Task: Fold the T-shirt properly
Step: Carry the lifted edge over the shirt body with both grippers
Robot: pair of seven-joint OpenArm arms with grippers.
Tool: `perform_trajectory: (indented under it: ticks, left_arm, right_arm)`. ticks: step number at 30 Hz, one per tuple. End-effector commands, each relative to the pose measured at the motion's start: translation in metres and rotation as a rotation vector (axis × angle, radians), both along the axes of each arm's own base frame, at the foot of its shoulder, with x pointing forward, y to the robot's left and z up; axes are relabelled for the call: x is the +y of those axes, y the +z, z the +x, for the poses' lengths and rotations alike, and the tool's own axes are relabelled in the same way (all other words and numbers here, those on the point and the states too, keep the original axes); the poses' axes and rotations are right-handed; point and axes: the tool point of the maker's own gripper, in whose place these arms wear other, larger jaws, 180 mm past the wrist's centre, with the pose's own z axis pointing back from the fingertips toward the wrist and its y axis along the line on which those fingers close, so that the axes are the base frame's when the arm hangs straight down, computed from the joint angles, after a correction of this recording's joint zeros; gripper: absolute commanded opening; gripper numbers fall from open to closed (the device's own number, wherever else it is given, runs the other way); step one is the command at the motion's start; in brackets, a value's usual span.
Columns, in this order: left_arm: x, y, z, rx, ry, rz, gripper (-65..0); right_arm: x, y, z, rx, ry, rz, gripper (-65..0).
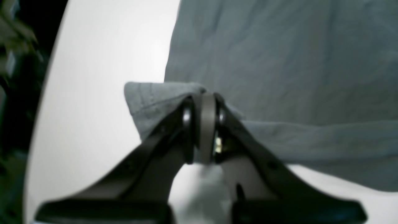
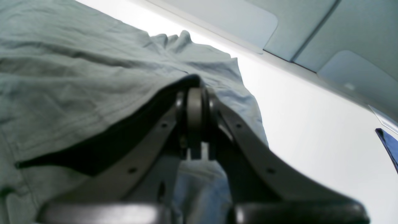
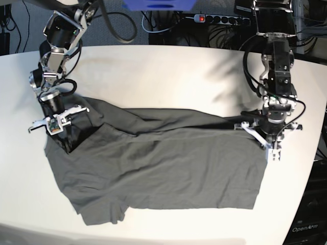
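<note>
Both hands clamped on cloth. Left hand [image 1: 203,102]: jaws pinched tight on an edge of the T-shirt [image 1: 279,62], a small flap of fabric bunched up and sticking out past the fingertips toward the bare tabletop [image 1: 93,77]. Right hand [image 2: 194,93]: jaws also closed down on a shirt edge, with the fabric lifted there so a dark shadowed gap shows under it.

In the base view the T-shirt [image 3: 163,168] lies spread across the middle of the white tabletop [image 3: 168,76], dark charcoal-grey, wrinkled, long axis running side to side. The upper strip looks doubled over, a fold line running across between the two arms. One short sleeve sticks out at the near lower-left corner. The near hem lies flat on the tabletop.

Left hand [image 3: 271,133] sits at that view's right edge of the shirt, at the upper corner, pointing down. Right hand [image 3: 60,133] sits at that view's left edge, at the upper corner, cloth raised slightly around it.

A power strip [image 3: 219,19] and cables lie beyond the far tabletop edge.
</note>
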Motion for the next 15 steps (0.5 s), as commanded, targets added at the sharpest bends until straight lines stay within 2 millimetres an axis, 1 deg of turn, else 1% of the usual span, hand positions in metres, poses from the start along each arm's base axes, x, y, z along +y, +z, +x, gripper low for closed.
perform_trajectory:
  ticks: [1,3,9,11,13,15]
  left_arm:
    - [0.004,0.016,0.009,-0.054,-0.001,0.043,-62.5]
    - [0.001,0.009,0.010,-0.043,-0.017,0.063,-62.5]
    - [0.004,0.002,0.014,-0.064,-0.023,0.065,-62.5]
    - [0.006,-0.003,0.015,-0.079,-0.027,0.067,-62.5]
    - [0.007,-0.006,0.016,-0.094,-0.032,0.068,-62.5]
    - [0.006,-0.009,0.017,-0.106,-0.045,0.070,-62.5]
  right_arm:
    - [-0.007,0.018,0.005,-0.064,-0.007,-0.004,-64.4]
    - [-0.010,0.018,0.004,-0.065,-0.016,-0.003,-64.4]
    - [-0.024,0.021,0.002,-0.073,-0.056,-0.004,-64.4]
    - [-0.027,0.017,0.001,-0.062,-0.060,0.001,-64.4]
    - [-0.036,0.017,0.000,-0.057,-0.064,-0.017,-64.4]
    - [-0.037,0.015,0.000,-0.051,-0.064,-0.015,-64.4]
